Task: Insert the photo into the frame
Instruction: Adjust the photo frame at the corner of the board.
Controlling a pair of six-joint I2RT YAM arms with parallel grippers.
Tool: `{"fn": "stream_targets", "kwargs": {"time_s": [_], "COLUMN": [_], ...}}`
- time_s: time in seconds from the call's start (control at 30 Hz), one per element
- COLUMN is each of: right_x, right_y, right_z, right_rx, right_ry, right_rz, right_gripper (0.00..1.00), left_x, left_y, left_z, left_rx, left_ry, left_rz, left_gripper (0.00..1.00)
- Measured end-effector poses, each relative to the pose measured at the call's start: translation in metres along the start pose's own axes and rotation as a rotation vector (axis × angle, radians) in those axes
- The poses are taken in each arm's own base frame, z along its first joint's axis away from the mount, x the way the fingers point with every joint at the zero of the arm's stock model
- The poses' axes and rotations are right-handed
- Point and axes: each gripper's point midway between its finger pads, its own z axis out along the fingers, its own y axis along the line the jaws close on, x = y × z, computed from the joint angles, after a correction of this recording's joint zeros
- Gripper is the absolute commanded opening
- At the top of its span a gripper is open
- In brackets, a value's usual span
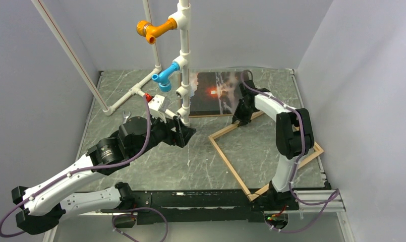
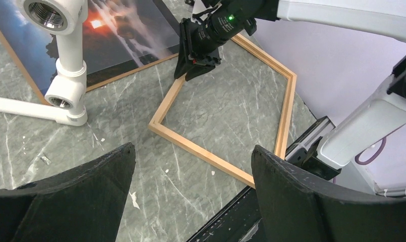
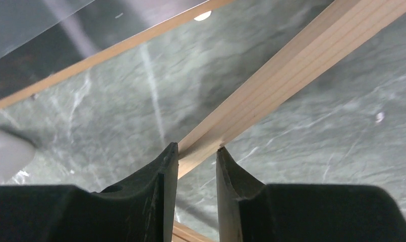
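The photo, a dark seascape with a glowing orange sun, lies face up at the back centre of the table, on a brown board. It also shows in the left wrist view and the right wrist view. The light wood frame lies at an angle on the table, to the right; it also shows in the left wrist view. My right gripper is shut on the frame's far strip, with the fingertips either side of the wood. My left gripper is open and empty above the table.
A white pipe stand with orange and blue fittings rises just left of the photo, its base pipe lying on the table. A brown board edge shows under the photo. A black rail runs along the near edge. Walls close in on both sides.
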Motion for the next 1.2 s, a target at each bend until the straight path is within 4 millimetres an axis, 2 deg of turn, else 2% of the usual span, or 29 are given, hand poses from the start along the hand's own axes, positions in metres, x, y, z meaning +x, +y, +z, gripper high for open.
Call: {"fn": "stream_targets", "kwargs": {"time_s": [0.2, 0.37, 0.5, 0.63, 0.67, 0.73, 0.77, 0.93, 1.03, 1.2], "right_x": [0.012, 0.020, 0.022, 0.028, 0.030, 0.034, 0.036, 0.038, 0.034, 0.017], "right_y": [0.034, 0.050, 0.051, 0.038, 0.036, 0.030, 0.028, 0.020, 0.016, 0.007], "right_z": [-0.026, -0.038, -0.048, -0.049, -0.047, -0.046, -0.045, -0.037, -0.033, -0.024], "right_rx": [-0.032, -0.042, -0.024, 0.061, 0.081, 0.119, 0.136, 0.175, 0.149, 0.082], "right_ry": [-0.068, -0.121, -0.168, -0.185, -0.184, -0.178, -0.176, -0.152, -0.127, -0.074], "right_rz": [-0.152, -0.274, -0.395, -0.538, -0.562, -0.590, -0.595, -0.551, -0.471, -0.274], "right_gripper": [0.00, 0.00, 0.00, 0.01, 0.10, 0.38, 0.48, 0.81, 0.87, 0.85], "left_x": [0.000, 0.000, -0.001, -0.001, -0.001, -0.001, -0.001, 0.000, 0.000, -0.001], "left_y": [0.001, 0.001, 0.002, 0.002, 0.002, 0.003, 0.003, 0.004, 0.004, 0.004], "left_z": [0.000, 0.000, 0.000, 0.000, 0.000, 0.000, 0.000, 0.000, 0.000, 0.000], "left_rx": [-0.003, -0.005, -0.011, -0.013, -0.013, -0.015, -0.017, -0.022, -0.023, -0.022], "left_ry": [-0.001, -0.002, -0.005, -0.006, -0.006, -0.006, -0.006, -0.004, -0.004, -0.006], "left_rz": [0.000, 0.000, 0.000, 0.000, 0.000, 0.001, 0.000, 0.002, 0.002, 0.001], "left_gripper": [0.88, 0.88, 0.88, 0.88, 0.88, 0.88, 0.88, 0.88, 0.88, 0.88]}}
